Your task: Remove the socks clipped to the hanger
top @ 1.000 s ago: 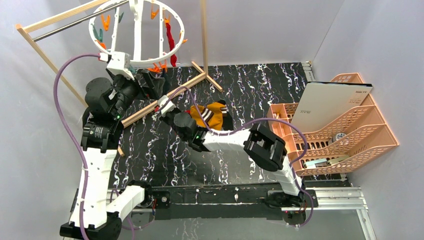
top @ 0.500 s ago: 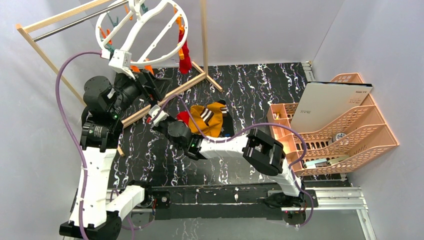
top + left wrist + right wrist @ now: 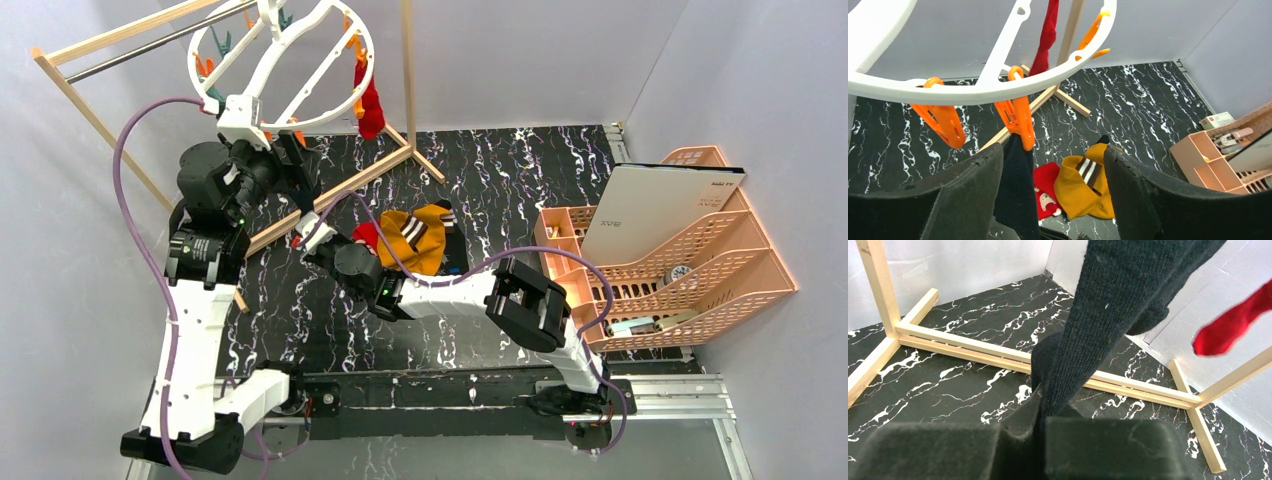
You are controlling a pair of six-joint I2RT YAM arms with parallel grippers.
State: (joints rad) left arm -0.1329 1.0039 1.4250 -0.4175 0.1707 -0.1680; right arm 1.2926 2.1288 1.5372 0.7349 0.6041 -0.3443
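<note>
Black marbled table (image 3: 520, 190), grey walls (image 3: 560, 60). Hanger (image 3: 973, 92) at back left, red sock (image 3: 371, 112) and black sock (image 3: 1108, 315) clipped. Right gripper (image 3: 1040, 440) clenched on black sock; left gripper (image 3: 1053, 155) closing, jaws apart around it

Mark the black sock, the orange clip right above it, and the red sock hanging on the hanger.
black sock (image 3: 1108, 305), right wrist view, on its knit mid-section.
orange clip (image 3: 1020, 117), left wrist view, on the clip's body.
red sock (image 3: 1047, 35), left wrist view, on its hanging middle.
</note>
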